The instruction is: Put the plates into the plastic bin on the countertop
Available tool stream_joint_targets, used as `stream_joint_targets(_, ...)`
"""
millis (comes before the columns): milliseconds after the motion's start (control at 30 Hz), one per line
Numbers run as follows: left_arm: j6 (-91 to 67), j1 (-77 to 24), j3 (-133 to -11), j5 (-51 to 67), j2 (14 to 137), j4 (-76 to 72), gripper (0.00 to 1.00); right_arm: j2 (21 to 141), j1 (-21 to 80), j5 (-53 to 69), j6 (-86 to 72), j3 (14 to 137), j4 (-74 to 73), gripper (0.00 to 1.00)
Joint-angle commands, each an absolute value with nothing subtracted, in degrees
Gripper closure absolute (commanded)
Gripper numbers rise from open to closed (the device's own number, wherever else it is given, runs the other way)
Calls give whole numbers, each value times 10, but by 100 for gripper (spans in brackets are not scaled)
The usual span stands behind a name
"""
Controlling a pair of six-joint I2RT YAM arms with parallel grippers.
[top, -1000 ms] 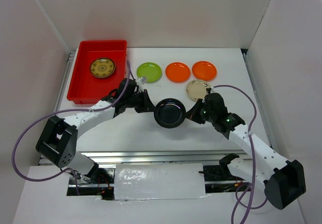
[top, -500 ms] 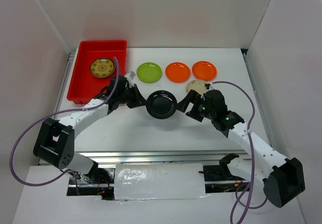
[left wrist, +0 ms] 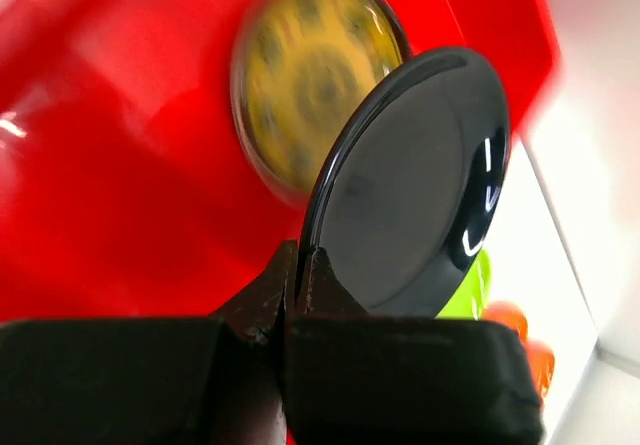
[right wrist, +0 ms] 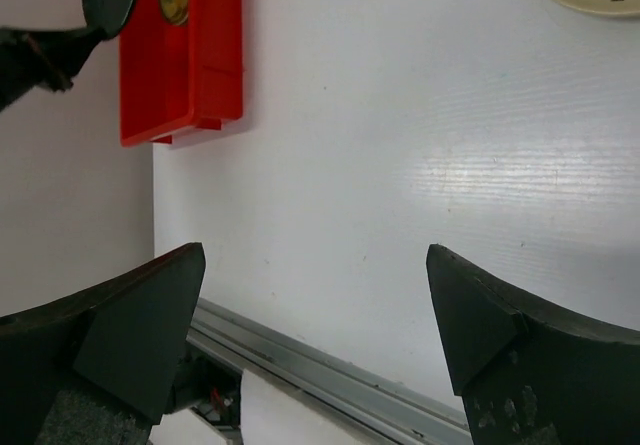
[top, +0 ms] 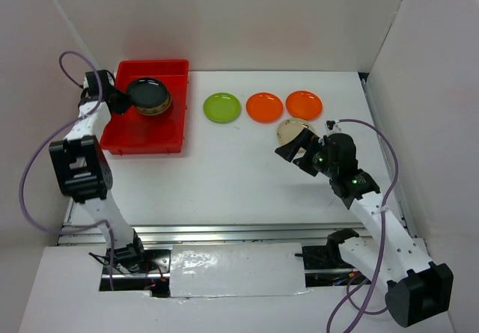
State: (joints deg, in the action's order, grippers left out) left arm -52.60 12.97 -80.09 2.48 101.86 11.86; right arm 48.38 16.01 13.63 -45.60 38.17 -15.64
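Black plate (top: 147, 92) was over the red bin (top: 142, 137), above the gold plate (left wrist: 290, 95), rim clamped in your L gripper (left wrist: 297, 277). Your R gripper (top: 298, 152) hung w/ jaws wide, empty, near the cream plate (top: 290, 129).

**Black plate held over the red bin**

The glossy black plate (top: 147, 93), pinched at its rim by the left gripper (left wrist: 298, 275), hangs above the red plastic bin (top: 127, 137), over the olive-gold patterned plate (left wrist: 290, 85) lying inside. In a row on the white table (top: 224, 176) lie the lime green plate (top: 222, 108), an orange plate (top: 265, 107) and a second orange plate (top: 304, 105), with a cream plate (top: 292, 131) nearer.
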Motion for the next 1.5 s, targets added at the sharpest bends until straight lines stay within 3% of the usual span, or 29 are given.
stream_joint_targets(0, -503, 141, -960, 35, 1166, 160, 100, 481, 152, 169, -421, 389, -161, 0)
stream_joint_targets(67, -481, 144, -1051, 31, 1213, 201, 100, 483, 149, 170, -412, 399, -168, 0)
stream_joint_targets(367, -475, 150, -1129, 47, 1266, 214, 100, 528, 132, 207, -398, 412, -147, 0)
stream_joint_targets(433, -479, 149, -1120, 52, 1261, 211, 73, 533, 131, 208, -401, 409, -138, 0)
stream_joint_targets(500, -481, 147, -1100, 42, 1244, 211, 28, 540, 129, 205, -403, 411, -137, 0)
stream_joint_targets(567, -482, 147, -1079, 32, 1232, 211, 1, 546, 129, 198, -404, 417, -137, 0)
stream_joint_targets(767, -490, 155, -1046, 41, 1177, 219, 1, 588, 115, 164, -397, 446, -131, 0)
stream_joint_targets(833, -474, 144, -1047, 17, 1151, 244, 1, 653, 98, 120, -396, 471, -131, 0)
stream_joint_targets(1033, -425, 40, -1002, -86, 982, 329, 1, 877, 19, 28, -439, 556, -139, 0)
stream_joint_targets(1200, -411, 5, -873, -44, 826, 311, 1, 947, -18, 36, -449, 565, -98, 1)
stream_joint_targets(1267, -408, -17, -822, -43, 770, 304, 1, 977, -28, 57, -446, 577, -96, 3)
stream_joint_targets(1333, -402, -28, -792, -36, 734, 307, 1, 998, -32, 68, -436, 587, -101, 19)
stream_joint_targets(1400, -393, -35, -774, -28, 722, 309, 1, 1003, -36, 65, -436, 594, -110, 19)
stream_joint_targets(1467, -389, -47, -766, -26, 711, 316, 1, 1012, -41, 62, -432, 605, -122, 26)
